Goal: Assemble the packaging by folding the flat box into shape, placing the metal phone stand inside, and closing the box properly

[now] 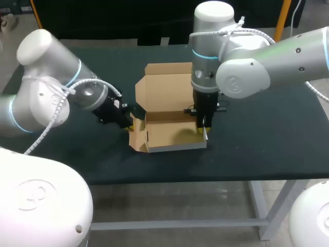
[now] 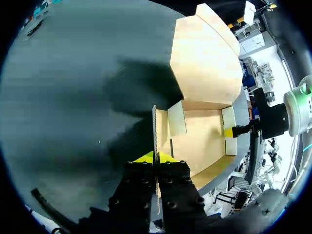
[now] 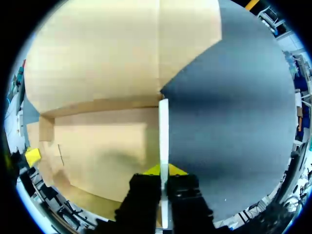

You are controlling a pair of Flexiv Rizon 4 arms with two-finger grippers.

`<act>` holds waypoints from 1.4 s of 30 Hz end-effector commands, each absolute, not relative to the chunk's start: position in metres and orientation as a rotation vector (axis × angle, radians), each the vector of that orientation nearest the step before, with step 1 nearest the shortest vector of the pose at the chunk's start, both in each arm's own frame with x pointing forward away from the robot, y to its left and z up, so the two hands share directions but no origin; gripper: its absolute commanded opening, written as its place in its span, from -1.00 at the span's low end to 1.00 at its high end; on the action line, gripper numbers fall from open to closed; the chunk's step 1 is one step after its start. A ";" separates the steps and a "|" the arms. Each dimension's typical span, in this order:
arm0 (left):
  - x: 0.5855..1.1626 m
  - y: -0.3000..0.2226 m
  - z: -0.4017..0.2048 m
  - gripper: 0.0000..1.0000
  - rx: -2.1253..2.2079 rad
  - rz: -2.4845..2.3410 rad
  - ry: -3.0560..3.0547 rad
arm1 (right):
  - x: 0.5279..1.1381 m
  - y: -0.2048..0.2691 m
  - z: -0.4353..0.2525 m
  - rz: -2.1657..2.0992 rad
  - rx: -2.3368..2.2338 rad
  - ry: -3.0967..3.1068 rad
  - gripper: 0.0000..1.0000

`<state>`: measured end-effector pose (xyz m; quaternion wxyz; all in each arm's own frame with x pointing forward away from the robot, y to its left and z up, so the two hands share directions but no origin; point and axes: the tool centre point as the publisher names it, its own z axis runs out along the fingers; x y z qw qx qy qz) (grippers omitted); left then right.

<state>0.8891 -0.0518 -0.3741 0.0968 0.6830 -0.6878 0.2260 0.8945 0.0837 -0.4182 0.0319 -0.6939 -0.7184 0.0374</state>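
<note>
Standing on the dark green table (image 1: 267, 144), the cardboard box (image 1: 169, 131) gapes open.

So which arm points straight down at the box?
The right arm, pinching the box's right wall from above; the left arm slants in sideways.

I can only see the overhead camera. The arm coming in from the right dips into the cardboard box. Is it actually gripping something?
Observer: Yes. Its wrist camera shows the right gripper shut on the right wall of the box, one finger on each side.
Operator: And the other arm?
Observer: Its own camera shows the left gripper pinching the left wall the same way.
</note>
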 end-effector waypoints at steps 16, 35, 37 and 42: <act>0.892 -0.087 -0.355 -1.00 2.199 0.409 -2.152 | 0.895 0.087 -0.418 0.121 -2.135 -2.211 -1.00; 0.883 -0.055 -0.333 -0.01 2.091 0.639 -1.997 | 0.895 0.087 -0.418 0.121 -2.135 -2.211 -1.00; 0.881 -0.041 -0.333 -0.03 2.070 0.687 -1.949 | 0.895 0.087 -0.418 0.121 -2.135 -2.211 -1.00; 0.878 -0.016 -0.337 -0.03 2.006 0.780 -1.872 | 0.895 0.087 -0.418 0.121 -2.135 -2.211 -1.00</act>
